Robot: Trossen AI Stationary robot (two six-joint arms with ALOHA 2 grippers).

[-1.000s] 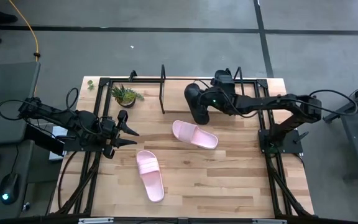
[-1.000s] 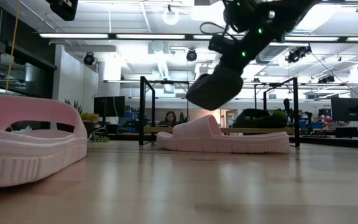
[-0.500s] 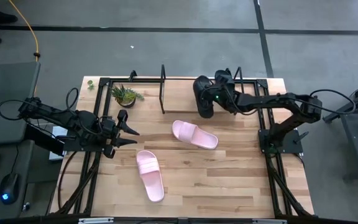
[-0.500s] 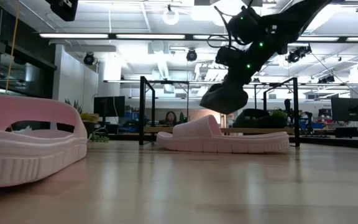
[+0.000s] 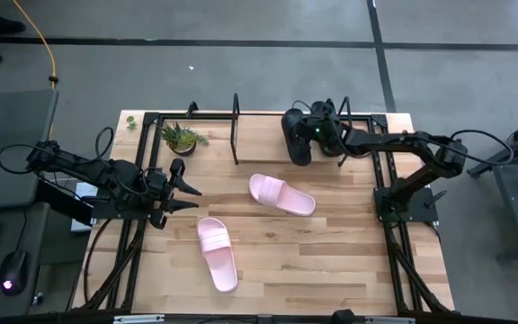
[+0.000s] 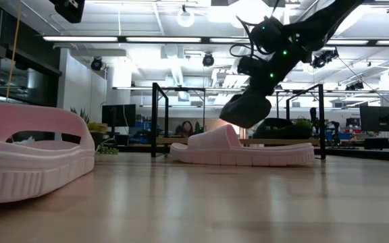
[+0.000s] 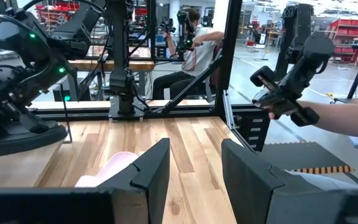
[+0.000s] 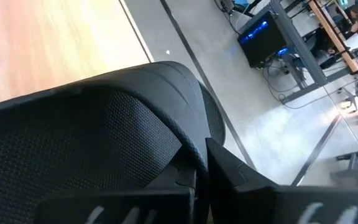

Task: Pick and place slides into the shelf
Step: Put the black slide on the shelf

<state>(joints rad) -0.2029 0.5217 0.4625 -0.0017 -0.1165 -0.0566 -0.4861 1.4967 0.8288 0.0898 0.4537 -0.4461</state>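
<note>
High view: the right gripper (image 5: 317, 135), jaws pinched on a black slide (image 5: 295, 137), holds it over the shelf (image 5: 236, 135), the left gripper (image 5: 183, 186) waiting half-spread beside the shelf; low view: the black slide (image 6: 245, 109) hangs tilted, seemingly light, flexible foam best gripped by its strap.

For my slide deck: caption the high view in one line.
Right tool carries a matte black slide sandal over the black-rod shelf; two pale pink sandals lie on the table.
</note>
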